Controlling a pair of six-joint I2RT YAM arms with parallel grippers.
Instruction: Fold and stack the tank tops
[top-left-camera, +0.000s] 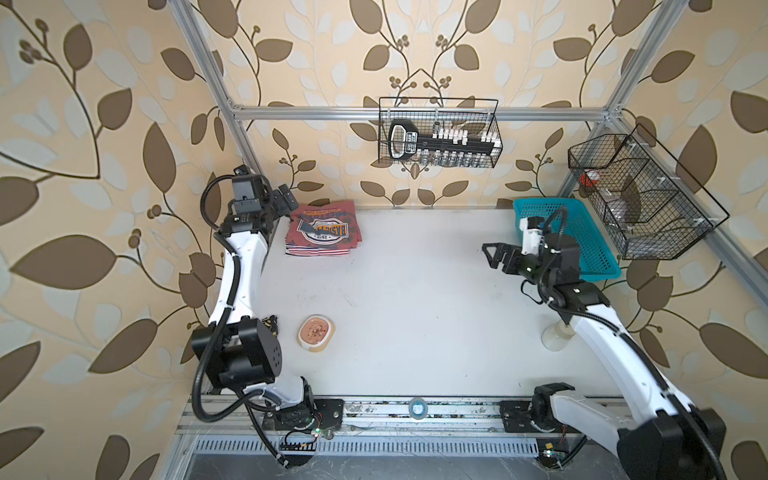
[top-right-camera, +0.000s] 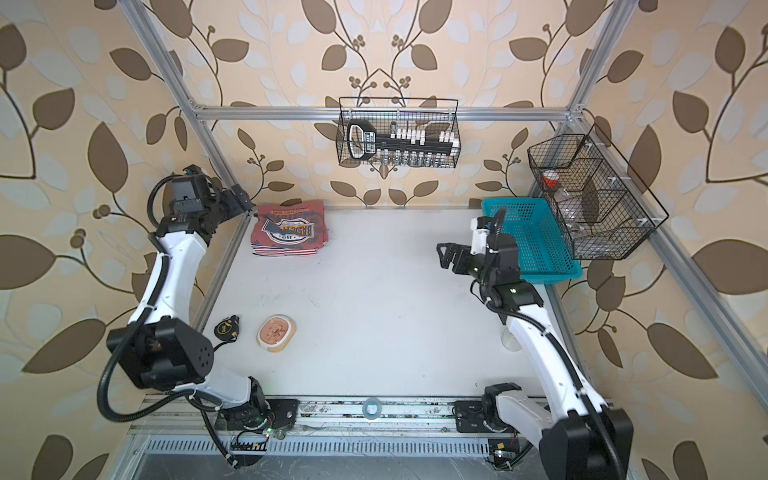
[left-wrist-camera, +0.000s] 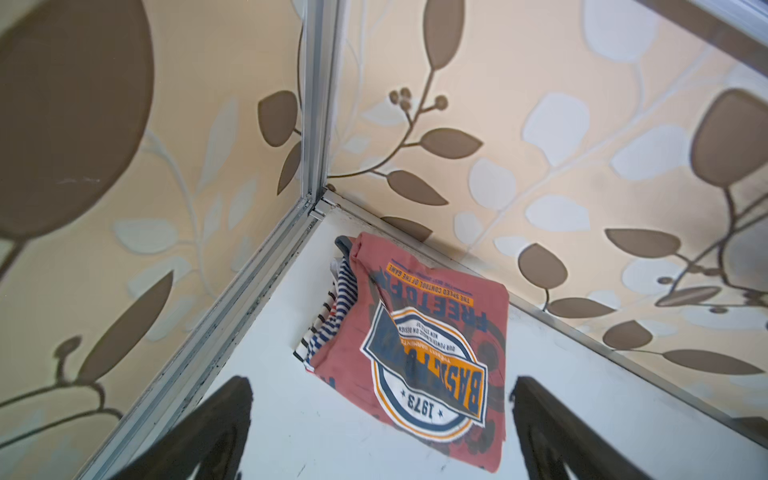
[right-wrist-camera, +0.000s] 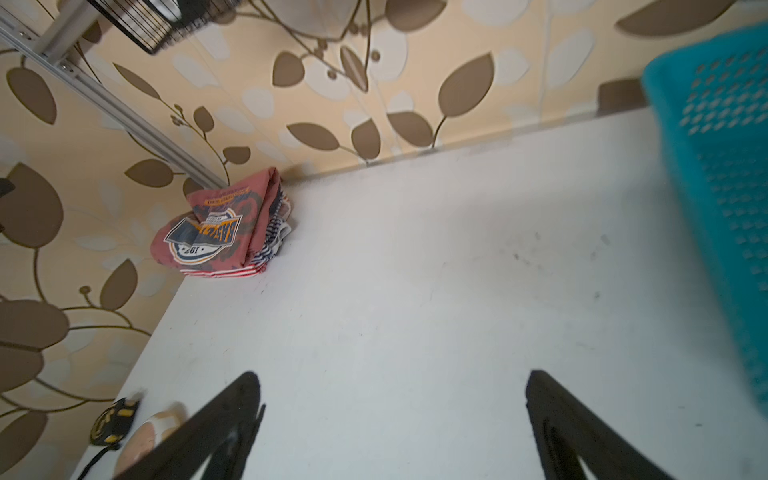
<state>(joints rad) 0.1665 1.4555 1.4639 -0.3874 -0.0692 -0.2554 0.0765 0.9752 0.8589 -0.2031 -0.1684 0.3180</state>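
Tank tops (top-left-camera: 323, 228) stacked folded in desk's (top-left-camera: 415, 311) far-left corner, badge one uppermost, striped ones apparently beneath; left claw (top-left-camera: 287, 198) just beside, right claw (top-left-camera: 492, 257) well apart, both spread wide, empty, since nothing needs holding.

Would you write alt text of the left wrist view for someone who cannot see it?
A folded dusty red tank top with a badge print tops a stack, striped tops peeking out beneath, in a corner of the white table. Two open fingers frame the foreground, empty.
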